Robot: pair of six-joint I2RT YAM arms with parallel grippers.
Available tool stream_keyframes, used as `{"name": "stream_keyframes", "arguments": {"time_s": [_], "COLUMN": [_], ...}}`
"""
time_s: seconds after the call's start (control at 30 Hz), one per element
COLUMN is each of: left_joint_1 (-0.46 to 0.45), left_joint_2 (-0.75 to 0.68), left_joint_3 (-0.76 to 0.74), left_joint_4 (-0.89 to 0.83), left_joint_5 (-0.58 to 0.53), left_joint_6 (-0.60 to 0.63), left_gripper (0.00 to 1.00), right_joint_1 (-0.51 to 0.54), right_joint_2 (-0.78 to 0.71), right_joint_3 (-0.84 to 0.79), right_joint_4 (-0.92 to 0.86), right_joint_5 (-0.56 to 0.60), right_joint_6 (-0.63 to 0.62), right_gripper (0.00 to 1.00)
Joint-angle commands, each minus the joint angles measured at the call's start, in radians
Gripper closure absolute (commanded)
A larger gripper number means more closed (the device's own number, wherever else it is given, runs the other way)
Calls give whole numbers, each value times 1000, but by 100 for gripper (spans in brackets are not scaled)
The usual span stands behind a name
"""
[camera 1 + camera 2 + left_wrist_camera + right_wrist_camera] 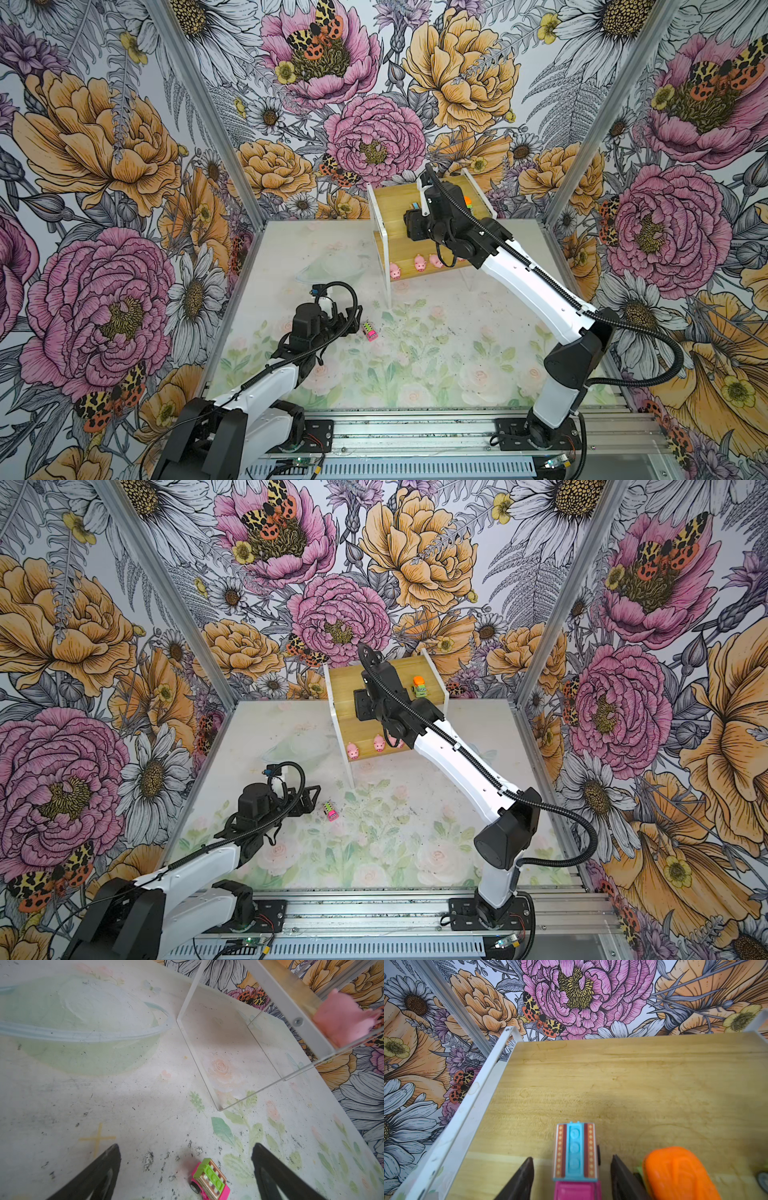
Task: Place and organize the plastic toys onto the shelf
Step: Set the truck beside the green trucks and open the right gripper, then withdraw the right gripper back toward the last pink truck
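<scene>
Here, the right end effector (573, 1167) stands open over the shelf (392, 208), with a gap on each side of the pink car with the blue striped top (576, 1151); that car rests on the upper board, just beside an orange-topped car (679, 1172); 3 pigs (420, 262) show on the lower board, and the arm may hide more. The left end effector (186, 1147) is likewise open and empty above the surface (104, 1095); 1 pink car with a green top (209, 1180) lies on the surface beyond and below its spread fingers, untouched. The cars look light, hard and smooth, and would likely roll on their wheels; a hold across the 2 flanks, above the wheels, seems safest. No brand or writing can be read on any toy.
</scene>
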Motion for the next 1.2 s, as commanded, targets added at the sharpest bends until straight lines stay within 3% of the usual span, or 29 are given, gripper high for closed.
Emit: {"name": "stream_keyframes", "arguments": {"time_s": [0.0,0.17,0.37,0.5,0.63,0.73,0.9,1.17], "left_joint_1": [8,9,8,9,13,15,14,17], "left_joint_2": [12,13,10,20,26,32,36,27], "left_joint_3": [3,3,15,23,28,33,41,42], "left_joint_4": [22,21,2,-3,-6,-9,-15,-31], "left_joint_5": [17,19,21,15,18,22,27,15], "left_joint_6": [-7,-8,0,5,4,5,12,13], "left_gripper": [1,1,1,1,1,1,1,1], "right_joint_1": [-3,4,27,45,130,201,276,317], "right_joint_2": [-62,-154,-373,-522,-605,-590,-490,-278], "right_joint_3": [-24,-81,-260,-495,-839,-1055,-1268,-1208], "right_joint_4": [-22,-21,-16,68,301,496,838,941], "right_joint_5": [-31,-102,-130,-185,-168,-138,-107,-103], "right_joint_6": [-13,-21,-62,-59,-37,-9,49,65], "right_gripper": [37,33,33,33,33,33,33,33]}}
